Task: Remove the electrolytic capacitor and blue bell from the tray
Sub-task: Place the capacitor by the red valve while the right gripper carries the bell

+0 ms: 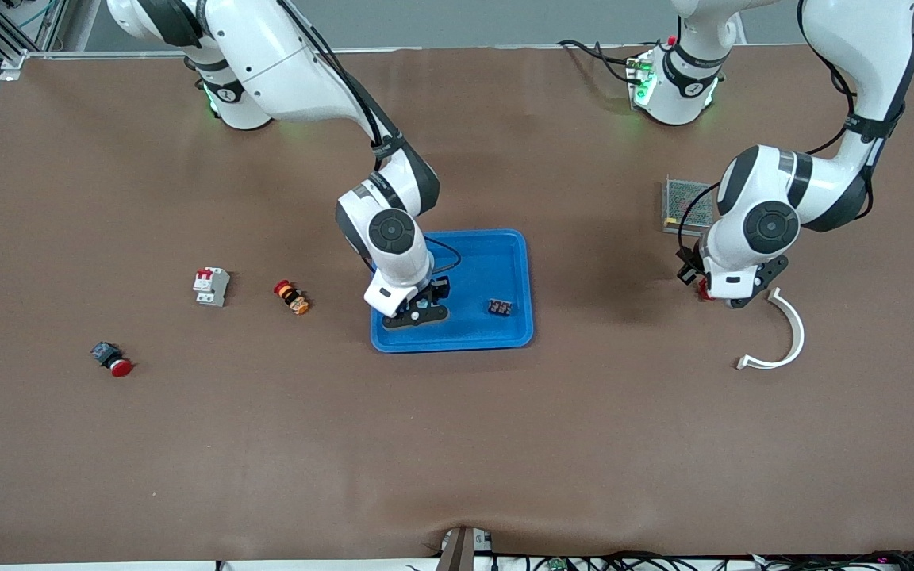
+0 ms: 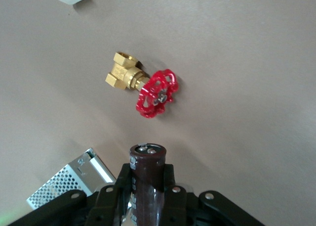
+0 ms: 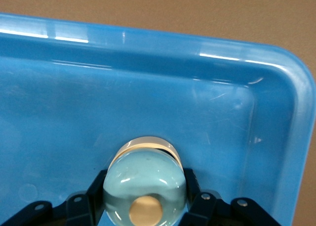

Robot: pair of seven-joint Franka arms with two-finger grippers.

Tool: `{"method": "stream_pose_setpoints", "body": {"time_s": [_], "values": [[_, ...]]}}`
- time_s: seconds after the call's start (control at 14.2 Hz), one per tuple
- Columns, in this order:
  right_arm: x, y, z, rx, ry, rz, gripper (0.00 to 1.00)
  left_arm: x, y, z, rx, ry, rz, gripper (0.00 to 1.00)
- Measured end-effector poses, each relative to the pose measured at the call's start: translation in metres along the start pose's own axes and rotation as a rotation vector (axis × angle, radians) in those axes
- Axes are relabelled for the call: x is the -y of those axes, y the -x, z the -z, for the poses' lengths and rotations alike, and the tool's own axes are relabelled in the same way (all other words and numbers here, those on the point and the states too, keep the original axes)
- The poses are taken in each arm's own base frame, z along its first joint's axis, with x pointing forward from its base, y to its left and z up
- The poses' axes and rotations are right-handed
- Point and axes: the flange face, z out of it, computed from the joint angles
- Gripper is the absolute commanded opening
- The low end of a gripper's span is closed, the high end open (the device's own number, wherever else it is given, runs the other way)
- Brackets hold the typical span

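No text, label, brand or number is legible on anything here.

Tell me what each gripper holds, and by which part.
Left gripper clamps the dark brown capacitor around its body. Right gripper grips the pale blue bell by its dome sides, over the blue tray.

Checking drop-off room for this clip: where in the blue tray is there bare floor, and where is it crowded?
The blue tray is bare between the small dark part and the right gripper, and along its edge toward the robots. The crowded corner is under the right gripper, shut on the bell.
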Motion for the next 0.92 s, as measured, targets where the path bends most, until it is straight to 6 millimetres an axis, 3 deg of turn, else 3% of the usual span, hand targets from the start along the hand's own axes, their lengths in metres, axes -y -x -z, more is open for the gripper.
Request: {"method": "stream_pose_setpoints", "body": {"time_s": [0.28,0.42,0.57,0.78,0.85,0.92], "values": [[-0.002,-0.002,0.002,0.008,0.008,-0.004,0.41,0.012,-0.009,-0.019,0.014,0.027,0.070,0.00],[-0.005,-0.006,0.013,0.044,0.029,-0.008,0.41,0.009,-0.008,-0.025,0.021,0.034,0.139,0.00],[-0.016,-0.015,0.037,0.076,0.044,0.008,0.41,0.005,-0.006,-0.032,0.030,0.043,0.195,0.00],[-0.064,-0.035,0.083,0.117,0.044,0.059,0.41,-0.001,-0.003,-0.044,0.041,0.048,0.282,0.00],[-0.082,-0.040,0.096,0.128,0.041,0.078,0.41,-0.003,-0.002,-0.048,0.036,0.041,0.292,0.04],[-0.098,-0.044,0.108,0.139,0.037,0.097,0.41,-0.004,-0.001,-0.052,0.030,0.033,0.299,0.26]]}}
